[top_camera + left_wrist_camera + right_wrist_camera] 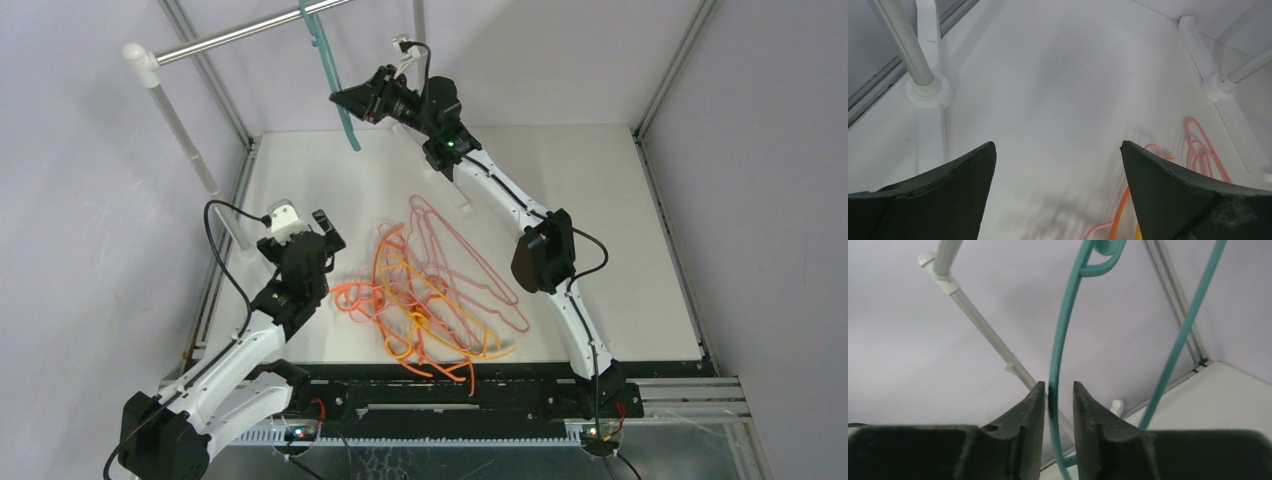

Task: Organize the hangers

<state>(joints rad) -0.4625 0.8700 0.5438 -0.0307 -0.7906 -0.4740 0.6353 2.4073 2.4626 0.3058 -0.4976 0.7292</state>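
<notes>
A teal hanger (330, 75) hangs by its hook from the silver rail (240, 38) at the back. My right gripper (342, 98) is raised beside it. In the right wrist view its jaws (1058, 387) stand narrowly open around one arm of the teal hanger (1063, 325). The wire touches the left finger and a gap shows on the right. Bright orange (360, 298), yellow-orange (440, 310) and pale pink (470, 270) hangers lie tangled on the table's middle. My left gripper (330, 232) is open and empty, just left of the pile. It also shows in the left wrist view (1058, 150).
The rail's white post (180, 130) stands at the back left, with its foot (928, 90) on the white table ahead of my left gripper. A second post foot (1220, 82) stands at the far right of that view. Pink hooks (1200, 147) lie near it.
</notes>
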